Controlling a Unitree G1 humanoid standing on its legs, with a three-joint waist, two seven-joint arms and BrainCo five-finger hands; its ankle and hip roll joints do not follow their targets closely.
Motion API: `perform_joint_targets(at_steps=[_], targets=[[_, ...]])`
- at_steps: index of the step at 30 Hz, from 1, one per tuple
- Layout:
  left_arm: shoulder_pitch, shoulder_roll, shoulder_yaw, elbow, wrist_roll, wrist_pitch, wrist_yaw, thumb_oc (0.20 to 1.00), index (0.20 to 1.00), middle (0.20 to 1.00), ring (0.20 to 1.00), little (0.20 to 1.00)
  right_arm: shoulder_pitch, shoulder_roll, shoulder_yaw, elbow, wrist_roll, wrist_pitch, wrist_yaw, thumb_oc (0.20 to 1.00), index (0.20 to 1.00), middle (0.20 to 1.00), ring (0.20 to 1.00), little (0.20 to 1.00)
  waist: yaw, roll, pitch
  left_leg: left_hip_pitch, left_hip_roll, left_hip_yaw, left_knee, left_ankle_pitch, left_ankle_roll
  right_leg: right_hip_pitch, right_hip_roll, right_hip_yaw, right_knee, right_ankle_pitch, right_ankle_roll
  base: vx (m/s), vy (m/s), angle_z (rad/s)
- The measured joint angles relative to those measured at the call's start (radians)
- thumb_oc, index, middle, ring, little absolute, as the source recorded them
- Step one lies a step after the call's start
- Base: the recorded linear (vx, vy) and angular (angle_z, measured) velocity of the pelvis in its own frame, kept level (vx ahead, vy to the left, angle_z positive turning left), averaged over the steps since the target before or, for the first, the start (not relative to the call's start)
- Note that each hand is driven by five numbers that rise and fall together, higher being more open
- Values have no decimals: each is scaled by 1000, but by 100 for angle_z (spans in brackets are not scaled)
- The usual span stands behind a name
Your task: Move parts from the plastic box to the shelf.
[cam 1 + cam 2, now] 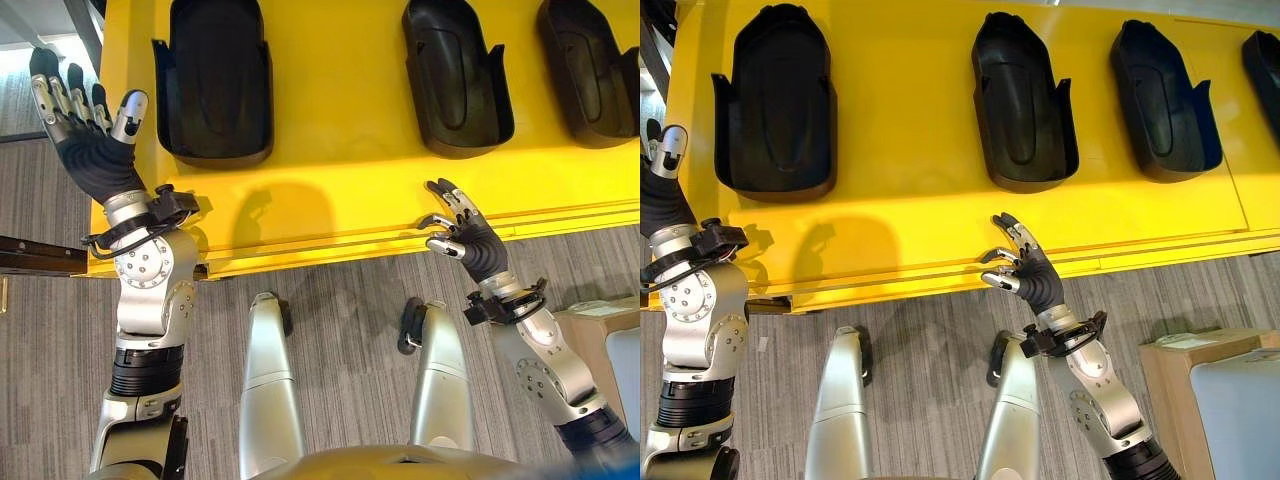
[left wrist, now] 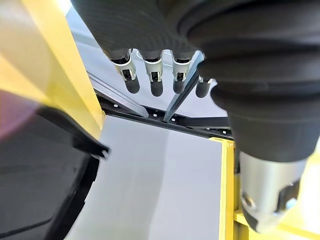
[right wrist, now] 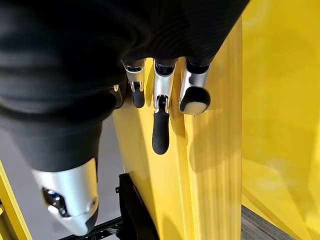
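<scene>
On yellow shelf [image 1: 920, 215]: black parts [image 1: 1023, 100] in a row, long axes running front-to-back. Left hand [image 1: 88, 125] open, raised; right hand [image 1: 1025, 265] open, empty, at shelf edge.

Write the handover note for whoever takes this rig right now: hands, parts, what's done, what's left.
Left hand: open, empty, raised at the left end of the yellow shelf.
Right hand: open, holding nothing, at the shelf's front edge.
Parts: four black parts on the shelf in a row.
Done: those parts placed.
Left: cannot tell how many remain; a box stands at the robot's right, contents unseen.
</scene>
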Motion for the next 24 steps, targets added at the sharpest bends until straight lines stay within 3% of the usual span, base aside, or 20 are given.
perform_joint_targets(at_steps=[12, 24], targets=[[-9, 13, -43, 33, 0, 2, -50, 1000, 1000, 1000, 1000, 1000, 12, 0, -2, 7, 0, 9, 20, 1000, 1000, 1000, 1000, 1000, -2, 5, 3, 7, 1, 5, -6, 3, -1, 1, 0, 3, 1, -2, 2, 0, 0, 0], [18, 4, -63, 164, -1, 51, -88, 1000, 1000, 1000, 1000, 1000, 17, 0, -21, 7, 0, 20, 22, 1000, 1000, 1000, 1000, 1000, -3, 8, 5, 9, 3, 7, 1, 2, -1, 1, 2, 9, 3, 0, -1, 0, 0, 0]])
